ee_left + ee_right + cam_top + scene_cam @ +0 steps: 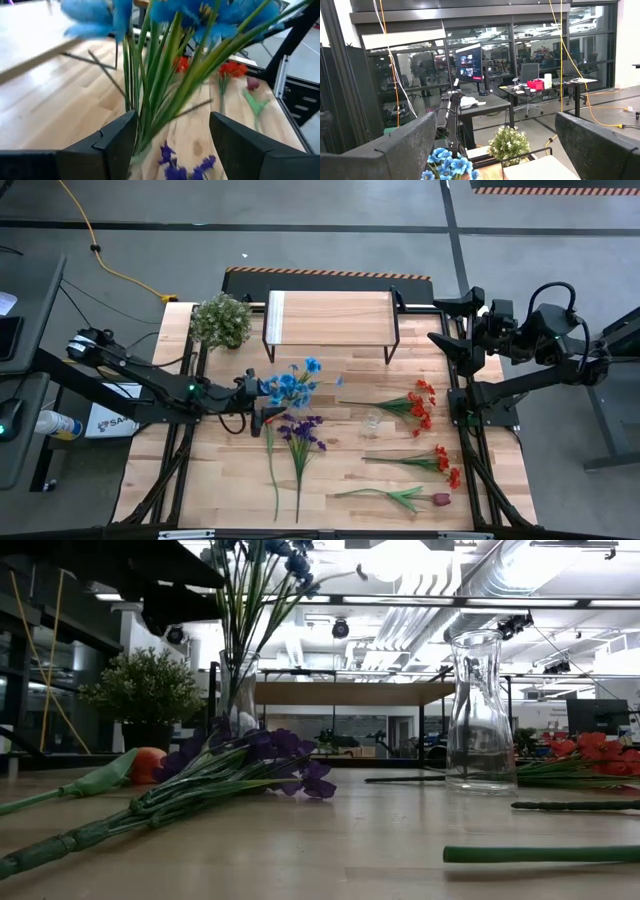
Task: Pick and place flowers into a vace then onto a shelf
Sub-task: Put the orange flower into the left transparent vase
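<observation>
Bushy potted plant point(221, 320) (table's far-left corner); yellow cable point(100, 252)

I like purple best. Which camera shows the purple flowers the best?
The high view: the purple flowers lie flat on the table, blooms and long stems all visible. The low view shows them close but sideways, stems crowding forward. The left wrist view catches only a few petals. The right wrist view shows none.

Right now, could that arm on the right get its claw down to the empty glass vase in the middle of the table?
Probably yes. The right claw is raised off at the table's edge, fingers open and holding nothing. The empty glass vase stands alone with bare wood around it; the red flowers lie flat beside it, not over it.
</observation>
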Tool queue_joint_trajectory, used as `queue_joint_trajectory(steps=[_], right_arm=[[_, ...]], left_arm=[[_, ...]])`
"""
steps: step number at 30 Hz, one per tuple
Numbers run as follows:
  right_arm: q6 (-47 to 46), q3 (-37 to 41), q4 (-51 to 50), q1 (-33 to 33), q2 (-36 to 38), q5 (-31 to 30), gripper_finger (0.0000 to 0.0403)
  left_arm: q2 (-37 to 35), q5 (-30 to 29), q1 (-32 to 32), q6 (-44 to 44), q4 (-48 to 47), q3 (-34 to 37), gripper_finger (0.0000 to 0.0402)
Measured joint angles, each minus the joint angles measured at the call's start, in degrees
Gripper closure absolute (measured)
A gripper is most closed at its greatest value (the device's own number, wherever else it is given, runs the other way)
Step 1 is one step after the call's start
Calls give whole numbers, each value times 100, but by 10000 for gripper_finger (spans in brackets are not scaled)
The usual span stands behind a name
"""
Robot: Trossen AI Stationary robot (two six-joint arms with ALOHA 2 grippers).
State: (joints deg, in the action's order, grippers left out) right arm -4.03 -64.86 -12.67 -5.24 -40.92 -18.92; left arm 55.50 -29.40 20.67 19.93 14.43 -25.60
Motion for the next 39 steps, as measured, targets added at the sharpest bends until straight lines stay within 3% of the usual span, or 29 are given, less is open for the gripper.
queue_joint_trajectory(steps=[8, 14, 23, 29, 35, 39], right_arm=[[0, 0, 0, 0, 2, 0, 8], [0, 0, 0, -1, 1, 0, 8], [37, 0, 0, -1, 2, 0, 8], [44, 0, 0, 0, 2, 3, 8], [44, 0, 0, -1, 2, 79, 8], [46, 0, 2, -2, 2, 76, 8]], left_arm=[[-764, 231, 0, 12, -726, 2, 117], [-1334, 842, 0, 201, -1144, 0, 121], [-1836, 2433, 0, 1761, -1251, 2, 118], [-1811, 3123, 6, 3183, -1247, 2, 121], [-1816, 3121, 456, 3634, -894, 2, 119], [-1816, 2456, 1042, 3750, -500, 2, 121]])
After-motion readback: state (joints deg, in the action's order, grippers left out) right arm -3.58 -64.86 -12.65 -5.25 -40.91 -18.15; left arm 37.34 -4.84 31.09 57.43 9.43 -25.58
